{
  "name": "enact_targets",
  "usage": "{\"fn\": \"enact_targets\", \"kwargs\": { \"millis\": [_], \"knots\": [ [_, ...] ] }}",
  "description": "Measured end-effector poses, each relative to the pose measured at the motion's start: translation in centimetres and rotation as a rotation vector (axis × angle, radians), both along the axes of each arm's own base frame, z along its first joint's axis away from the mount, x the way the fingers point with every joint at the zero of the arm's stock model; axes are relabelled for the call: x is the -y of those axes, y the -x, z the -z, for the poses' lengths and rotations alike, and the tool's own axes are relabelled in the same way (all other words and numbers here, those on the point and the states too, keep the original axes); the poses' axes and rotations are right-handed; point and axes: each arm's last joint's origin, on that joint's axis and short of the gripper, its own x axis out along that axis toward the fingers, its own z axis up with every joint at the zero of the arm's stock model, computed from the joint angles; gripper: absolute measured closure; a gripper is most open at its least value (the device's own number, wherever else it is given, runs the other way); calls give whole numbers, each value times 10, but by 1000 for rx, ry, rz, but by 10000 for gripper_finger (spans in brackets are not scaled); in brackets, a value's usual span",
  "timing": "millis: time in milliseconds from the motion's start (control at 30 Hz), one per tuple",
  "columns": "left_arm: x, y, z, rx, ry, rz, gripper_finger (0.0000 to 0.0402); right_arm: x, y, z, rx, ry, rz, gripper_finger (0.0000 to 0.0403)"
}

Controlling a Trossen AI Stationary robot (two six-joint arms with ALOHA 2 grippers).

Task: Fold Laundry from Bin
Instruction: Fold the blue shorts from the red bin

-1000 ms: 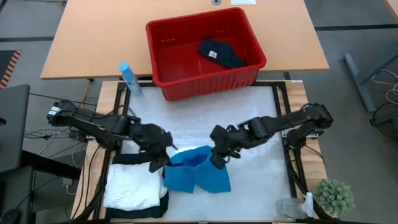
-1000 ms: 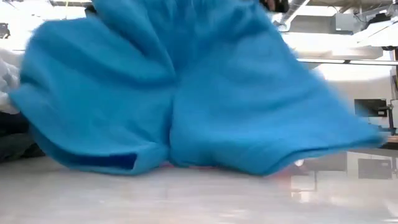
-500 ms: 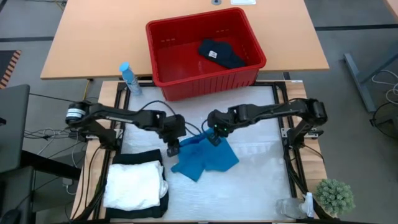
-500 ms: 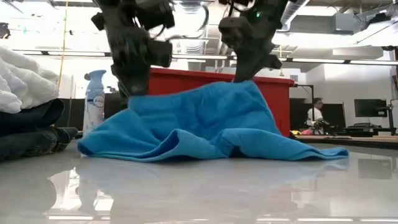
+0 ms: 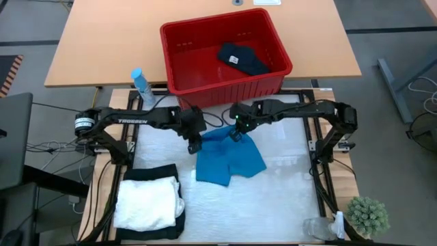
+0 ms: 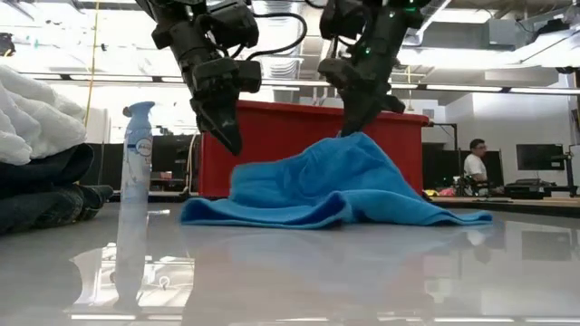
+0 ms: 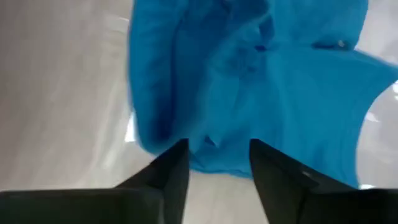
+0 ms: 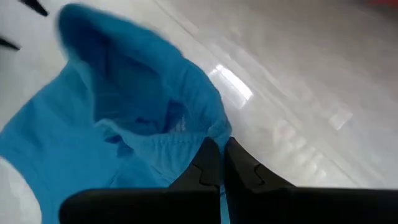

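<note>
The small bright blue garment (image 5: pixel 229 160) lies crumpled on the white table, in front of the red bin (image 5: pixel 179 82). One dark garment (image 5: pixel 242 59) lies in the bin. My right gripper (image 5: pixel 235 134) is shut on the blue garment's far part. My left gripper (image 7: pixel 217 163) hangs open just above and to the left of the garment's far left edge, and in the low view its fingers (image 6: pixel 227 136) are clear of the cloth. A folded white crinkled item (image 5: pixel 147 203) rests on a folded black one (image 5: pixel 179 225) at the near left. My right gripper pinches a raised bit of the blue garment's far part (image 8: pixel 186 148) between its two shut fingers. The fingers slant down from above. The cloth rises in a peak (image 6: pixel 355 141) to the fingertips, and the remainder lies slack on the table.
A spray bottle (image 5: pixel 141 85) stands at the far left beside the bin. A small plant (image 5: pixel 367 216) and a clear bottle (image 5: pixel 321 227) are at the near right corner. Bare table (image 5: pixel 287 198) stretches near and right of the blue garment.
Both grippers have gone toward the far edge and down, carrying the blue garment from beside the folded stack toward the bin. The garment, hanging spread between them before, now lies on the table. My left gripper has let go of it; the right still holds it.
</note>
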Motion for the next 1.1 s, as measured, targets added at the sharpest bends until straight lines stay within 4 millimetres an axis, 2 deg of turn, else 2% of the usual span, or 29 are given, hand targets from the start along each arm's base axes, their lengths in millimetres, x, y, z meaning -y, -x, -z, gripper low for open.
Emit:
{"fn": "enact_targets", "kwargs": {
  "millis": [133,233,333,467,600,700,867,1000,1100],
  "knots": [
    [-7,1,0,-10,-44,-54,208,17,4,0,1,10,40,379],
    [-8,0,-1,13,-20,-90,190,30,6,1,2,15,75,380],
    [4,-9,-3,106,16,-37,189,42,5,3,22,22,106,379],
    [27,-24,3,218,-30,31,200,58,2,14,18,23,140,378],
    [41,-35,8,303,-91,54,218,70,-2,32,-27,18,150,343],
    [48,-39,25,246,-75,64,231,76,-3,39,-69,37,98,309],
    [51,-47,53,164,-36,36,245,90,8,36,-129,107,106,263],
    [52,-52,74,112,5,-17,250,102,18,37,-168,107,101,242],
    [53,-54,86,81,48,-49,250,99,21,38,-215,77,13,236]
  ]
}}
